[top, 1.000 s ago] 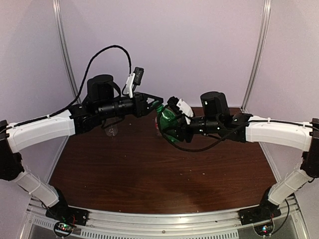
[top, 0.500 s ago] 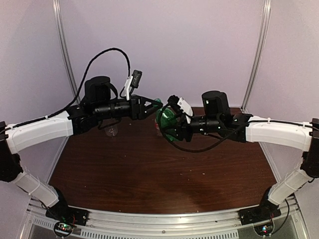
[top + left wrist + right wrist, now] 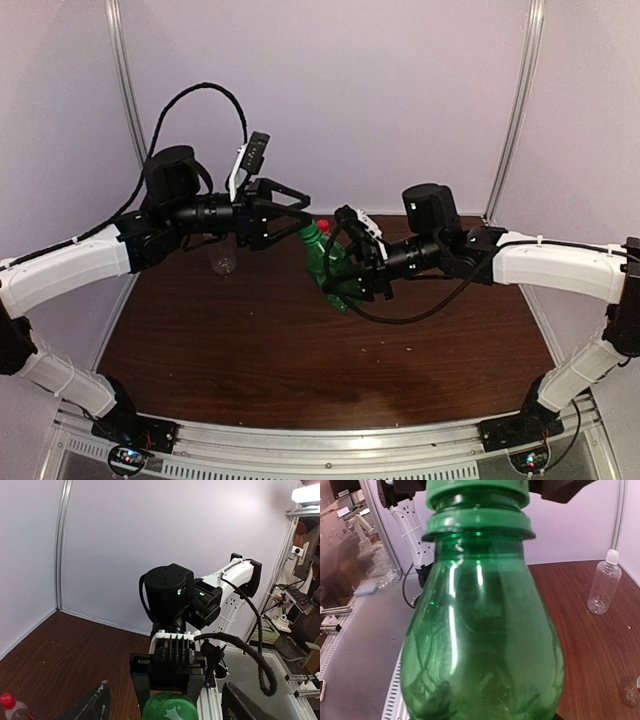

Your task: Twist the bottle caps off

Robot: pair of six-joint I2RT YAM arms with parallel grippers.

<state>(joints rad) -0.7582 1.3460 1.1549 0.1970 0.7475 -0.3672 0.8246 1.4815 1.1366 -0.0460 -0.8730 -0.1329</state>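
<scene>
The right gripper (image 3: 345,275) is clamped tight on the body of the green bottle (image 3: 480,645), held tilted above the worktop (image 3: 300,350). Its green cap (image 3: 169,707), on the neck, sits between the wide-spread fingers (image 3: 95,705) of the left gripper (image 3: 303,214), touching neither.

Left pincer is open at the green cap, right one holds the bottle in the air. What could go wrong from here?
1. The right pincer alone holds the green bottle tilted above the table; twisting may spin or slip the bottle in that grip instead of loosening the green cap.
2. The open left pincer could close off-centre and catch the neck ring below the cap.
3. A freed cap could drop and roll.
</scene>
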